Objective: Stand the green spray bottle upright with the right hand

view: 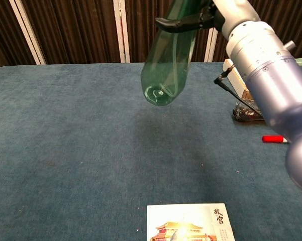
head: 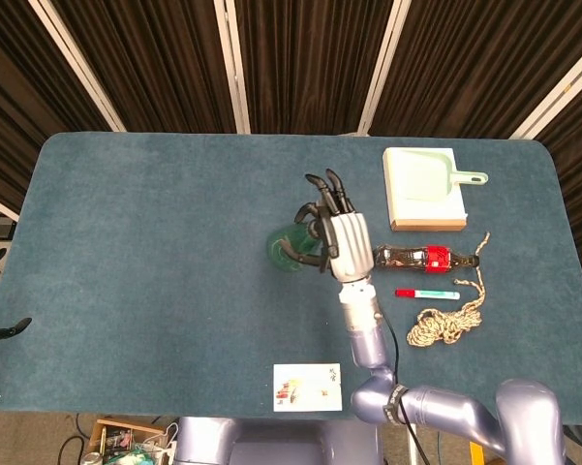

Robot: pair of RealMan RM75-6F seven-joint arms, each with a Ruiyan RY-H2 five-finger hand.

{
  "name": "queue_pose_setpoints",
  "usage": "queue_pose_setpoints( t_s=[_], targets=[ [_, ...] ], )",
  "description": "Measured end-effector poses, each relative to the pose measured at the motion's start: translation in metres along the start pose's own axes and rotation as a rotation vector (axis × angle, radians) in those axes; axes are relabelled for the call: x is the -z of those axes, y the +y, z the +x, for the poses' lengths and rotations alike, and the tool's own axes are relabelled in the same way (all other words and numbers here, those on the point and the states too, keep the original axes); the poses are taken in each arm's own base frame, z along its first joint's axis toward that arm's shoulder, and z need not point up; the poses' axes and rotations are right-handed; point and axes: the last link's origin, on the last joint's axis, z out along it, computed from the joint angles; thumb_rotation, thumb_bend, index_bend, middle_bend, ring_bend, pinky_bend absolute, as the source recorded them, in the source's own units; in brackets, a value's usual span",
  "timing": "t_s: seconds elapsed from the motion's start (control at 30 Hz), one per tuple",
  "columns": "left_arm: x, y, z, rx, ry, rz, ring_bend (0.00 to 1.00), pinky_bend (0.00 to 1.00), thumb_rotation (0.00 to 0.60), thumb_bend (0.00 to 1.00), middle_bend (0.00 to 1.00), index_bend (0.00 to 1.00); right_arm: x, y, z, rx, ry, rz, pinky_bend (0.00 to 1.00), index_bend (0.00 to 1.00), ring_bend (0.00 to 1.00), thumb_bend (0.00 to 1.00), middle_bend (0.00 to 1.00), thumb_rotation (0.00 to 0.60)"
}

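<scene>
The green spray bottle (view: 169, 63) hangs in the air above the table, tilted, its base (head: 286, 247) pointing down and toward me. My right hand (head: 337, 235) grips its upper part near the black trigger head, which leaves the chest view at the top edge; in that view only part of the hand, the wrist and forearm (view: 264, 60) show. The bottle's body is translucent green and looks empty. My left hand shows only at the left edge of the head view.
To the right lie a cola bottle (head: 424, 258), a red-and-green marker (head: 427, 294) and a coil of rope (head: 447, 322). A pale green dustpan on a box (head: 423, 187) sits at the back right. A postcard (head: 307, 387) lies at the front edge.
</scene>
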Motion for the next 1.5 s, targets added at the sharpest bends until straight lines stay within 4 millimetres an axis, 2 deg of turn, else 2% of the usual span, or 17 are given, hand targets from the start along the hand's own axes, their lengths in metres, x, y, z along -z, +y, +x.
queue_pose_setpoints(
  t_s=[0.2, 0.37, 0.7, 1.1, 1.5],
  targets=[
    [0.0, 0.0, 0.0, 0.0, -0.002, -0.006, 0.0, 0.0, 0.6, 0.02, 0.0, 0.0, 0.003, 0.025, 0.0, -0.01, -0.011, -0.087, 0.26, 0.93, 0.0, 0.53, 0.16, 0.6],
    [0.001, 0.002, -0.001, 0.0, -0.005, -0.013, 0.0, 0.0, 0.6, 0.02, 0.0, 0.0, 0.01, 0.032, -0.008, 0.001, -0.056, -0.124, 0.25, 0.93, 0.0, 0.53, 0.15, 0.6],
    [0.002, 0.002, 0.0, 0.013, -0.012, -0.026, 0.0, 0.0, 0.6, 0.02, 0.0, 0.0, 0.019, 0.031, -0.013, -0.051, -0.136, -0.227, 0.2, 0.92, 0.0, 0.53, 0.13, 0.6],
    [0.005, 0.004, 0.001, 0.008, -0.009, -0.034, 0.0, 0.0, 0.6, 0.02, 0.0, 0.0, 0.032, 0.029, -0.013, -0.029, -0.133, -0.206, 0.2, 0.89, 0.0, 0.52, 0.13, 0.6],
    [0.007, 0.004, 0.002, 0.008, -0.002, -0.038, 0.0, 0.0, 0.6, 0.02, 0.0, 0.0, 0.047, 0.027, -0.022, -0.014, -0.17, -0.207, 0.18, 0.84, 0.0, 0.49, 0.14, 0.6]
  ],
)
